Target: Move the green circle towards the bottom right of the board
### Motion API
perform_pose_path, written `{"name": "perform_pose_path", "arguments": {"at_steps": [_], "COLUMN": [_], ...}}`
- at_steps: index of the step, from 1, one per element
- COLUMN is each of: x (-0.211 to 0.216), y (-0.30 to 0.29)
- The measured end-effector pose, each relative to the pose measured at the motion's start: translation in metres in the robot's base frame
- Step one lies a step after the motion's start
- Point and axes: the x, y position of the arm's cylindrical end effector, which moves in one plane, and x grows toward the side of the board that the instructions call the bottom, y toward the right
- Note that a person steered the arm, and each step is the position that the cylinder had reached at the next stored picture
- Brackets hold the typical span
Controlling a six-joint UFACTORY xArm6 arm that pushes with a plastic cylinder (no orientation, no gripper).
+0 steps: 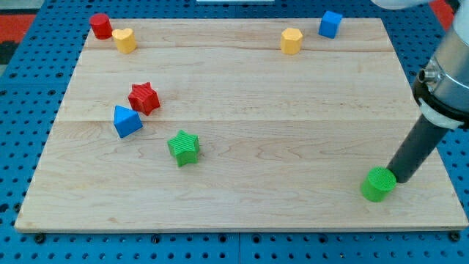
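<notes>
The green circle is a short, squat cylinder of bright green with a flat round top face slightly lighter than its ribbed side wall; it stands upright on the wooden board close to the bottom right corner, a little in from both the bottom edge and the right edge. The dark rod descends at a slant from the view's upper right, and its lower end, the tip, rests just beside the circle on its right side, touching or very nearly touching the cylinder's upper right rim; exact contact cannot be told. The arm carries no pincer, only this rod, so nothing is held and there is no opening to report. The remaining blocks lie well apart from the tip. A green star sits left of the board's middle, toward the bottom edge. Above and to its left, a blue triangular block and a red star stand just beside one another near the left edge. At the top left corner, a red cylinder and a yellow block of rounded outline stand close together. Near the top edge, toward the right, a yellow hexagonal block lies near a blue cube. The board rests on a blue perforated surface.
</notes>
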Motion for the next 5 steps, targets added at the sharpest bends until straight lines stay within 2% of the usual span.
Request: {"name": "perform_pose_path", "arguments": {"at_steps": [1, 2, 3, 5], "x": [-0.014, -0.046, -0.037, -0.007], "y": [-0.017, -0.05, -0.07, -0.062]}}
